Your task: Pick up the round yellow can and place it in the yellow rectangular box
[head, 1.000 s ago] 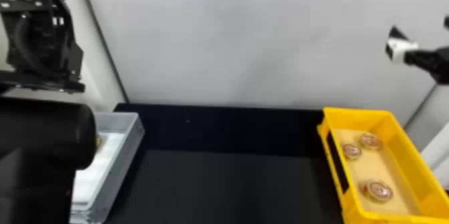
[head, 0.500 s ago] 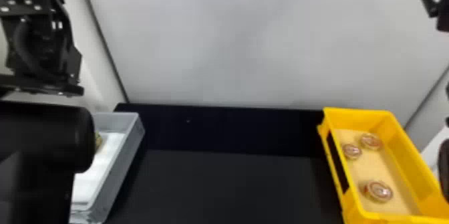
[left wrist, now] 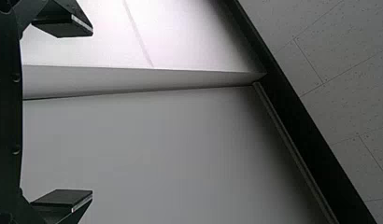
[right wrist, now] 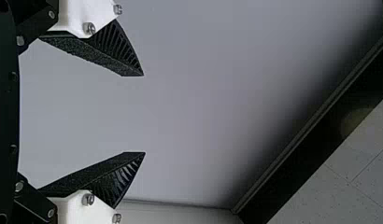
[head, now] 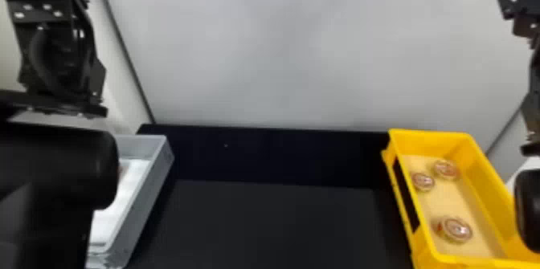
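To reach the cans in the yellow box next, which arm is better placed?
Right, likely: the right arm stands nearer the yellow box, its jaws apart and empty; the left arm is on the other side, nearer the grey box.

The box (head: pixel 426 142) is showing yellow, the crate (head: pixel 149 196) grey, the worktop (head: pixel 273 224) black; the cans (head: pixel 457 229) are displaying reddish and pale rings.

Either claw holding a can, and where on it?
Neither: left claw and right claw are both open, nothing between their fingers.

Black table (head: pixel 273 224) with grey box (head: pixel 149 190) at left, yellow rectangular box (head: pixel 432 143) at right.
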Motion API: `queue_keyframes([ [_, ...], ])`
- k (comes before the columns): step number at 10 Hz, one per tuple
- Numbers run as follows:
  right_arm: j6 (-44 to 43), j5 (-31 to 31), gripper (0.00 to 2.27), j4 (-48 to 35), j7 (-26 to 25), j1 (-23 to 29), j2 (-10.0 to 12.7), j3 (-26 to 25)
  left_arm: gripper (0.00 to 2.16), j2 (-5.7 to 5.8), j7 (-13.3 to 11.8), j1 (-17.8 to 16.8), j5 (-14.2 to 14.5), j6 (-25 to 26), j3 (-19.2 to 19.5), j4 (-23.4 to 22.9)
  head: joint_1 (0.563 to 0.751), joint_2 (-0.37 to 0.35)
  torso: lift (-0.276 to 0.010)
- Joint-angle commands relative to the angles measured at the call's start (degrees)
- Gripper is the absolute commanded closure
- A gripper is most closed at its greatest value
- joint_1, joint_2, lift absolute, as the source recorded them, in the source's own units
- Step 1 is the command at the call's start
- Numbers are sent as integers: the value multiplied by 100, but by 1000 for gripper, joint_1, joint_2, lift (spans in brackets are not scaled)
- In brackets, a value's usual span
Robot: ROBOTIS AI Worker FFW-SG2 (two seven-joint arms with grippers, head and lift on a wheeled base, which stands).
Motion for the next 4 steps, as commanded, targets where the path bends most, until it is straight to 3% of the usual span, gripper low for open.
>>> queue_keyframes([
  [1, 0, -1, 234, -21, -9, 20, -1, -14, 65, -1, 2, 2, 2, -1, 1, 2, 663, 54, -10],
  [4, -123, 210, 234, -531, -61, -51, -27, -515, 65, -1, 11, 2, 2, -1, 10, 10, 663, 54, -10],
])
